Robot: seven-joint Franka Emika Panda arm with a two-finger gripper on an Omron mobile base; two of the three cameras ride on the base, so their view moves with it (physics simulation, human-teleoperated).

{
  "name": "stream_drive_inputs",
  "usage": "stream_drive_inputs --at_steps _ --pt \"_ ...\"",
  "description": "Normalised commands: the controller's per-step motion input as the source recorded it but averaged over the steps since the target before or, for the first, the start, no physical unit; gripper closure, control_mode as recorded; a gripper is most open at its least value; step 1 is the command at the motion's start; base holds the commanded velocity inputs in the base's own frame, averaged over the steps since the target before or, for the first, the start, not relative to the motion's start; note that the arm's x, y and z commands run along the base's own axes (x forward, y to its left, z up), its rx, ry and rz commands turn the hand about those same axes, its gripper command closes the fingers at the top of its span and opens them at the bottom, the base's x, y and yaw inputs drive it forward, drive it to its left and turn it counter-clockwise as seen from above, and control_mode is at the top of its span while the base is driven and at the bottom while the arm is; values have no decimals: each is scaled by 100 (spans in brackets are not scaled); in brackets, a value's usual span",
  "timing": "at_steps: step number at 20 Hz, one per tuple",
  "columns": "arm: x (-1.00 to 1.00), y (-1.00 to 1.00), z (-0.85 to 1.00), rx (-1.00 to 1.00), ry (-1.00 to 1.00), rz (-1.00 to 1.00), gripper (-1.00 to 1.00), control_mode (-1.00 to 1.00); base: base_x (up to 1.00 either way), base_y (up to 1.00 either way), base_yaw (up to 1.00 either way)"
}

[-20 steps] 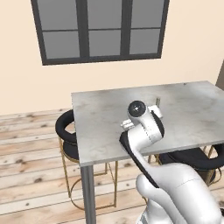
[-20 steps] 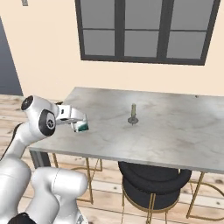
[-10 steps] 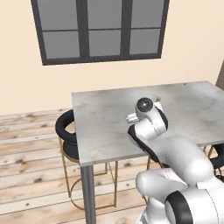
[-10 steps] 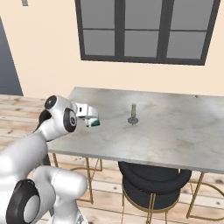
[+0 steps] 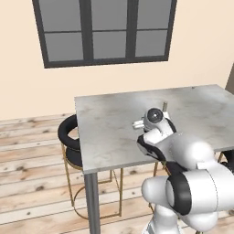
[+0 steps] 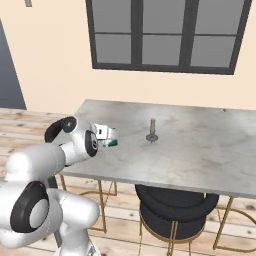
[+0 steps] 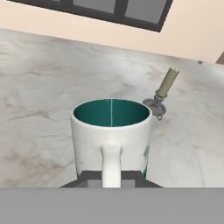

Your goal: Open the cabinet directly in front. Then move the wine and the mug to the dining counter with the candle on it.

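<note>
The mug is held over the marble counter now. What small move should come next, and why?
Probably lower the mug straight down onto the counter, then open the gripper. The gripper is shut on the mug by its handle, the mug is upright over bare marble, and the candle stands apart, so the spot below looks free.

Arm folded low and reaching forward from the base, upper links bulky in the foreground of both base views. Wrist roughly level, hand pointing away from the base. Gripper (image 6: 111, 138) seen in the right base view at the end of the hand, just past the round dark-faced wrist joint; in the left base view the wrist joint sits in front of it and only a pale edge of the hand shows to its left. Jaws closed on the mug (image 7: 111, 136), pinching it at the handle side; mug held upright
</note>
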Motion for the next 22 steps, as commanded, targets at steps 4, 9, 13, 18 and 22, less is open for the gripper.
stream_drive_inputs --at_steps 4,9,13,18,22 --pt "0 0 -18 0 -5 0 100 -100 0 0 0" --pt "0 -11 -14 0 -23 0 100 -100 0 0 0" --pt "0 -5 -10 0 -20 0 100 -100 0 0 0" --pt "0 -3 -5 0 -12 0 100 -100 0 0 0" --pt "7 0 0 0 0 0 100 -100 0 0 0"
